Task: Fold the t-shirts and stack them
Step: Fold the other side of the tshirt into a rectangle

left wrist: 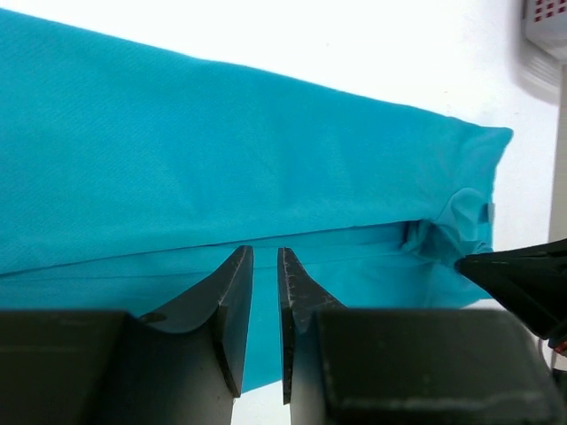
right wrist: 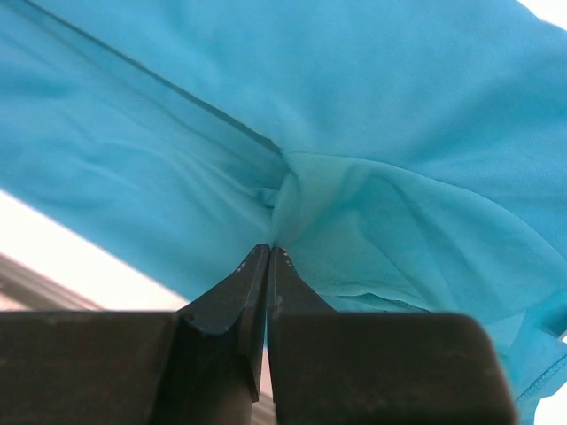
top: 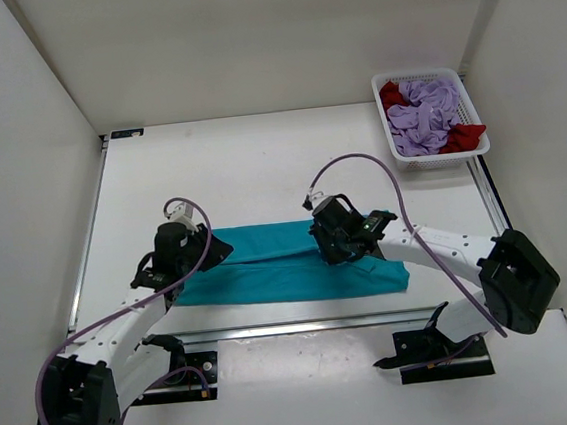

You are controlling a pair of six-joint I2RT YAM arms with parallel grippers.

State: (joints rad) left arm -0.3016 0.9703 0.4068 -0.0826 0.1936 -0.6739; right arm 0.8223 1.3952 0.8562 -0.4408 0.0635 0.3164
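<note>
Lying folded on the white table (top: 259, 165), the teal t-shirt (top: 280, 278), grey walls around.

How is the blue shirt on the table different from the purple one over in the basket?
The teal-blue shirt lies spread flat in a long folded band on the table; the lavender shirt sits crumpled in a heap inside the white basket. The right claw is down at the teal-blue shirt and the left claw hovers above it, while nothing touches the lavender shirt. The lavender shirt shares its basket with red cloth. Both are plain soft fabric.
</note>
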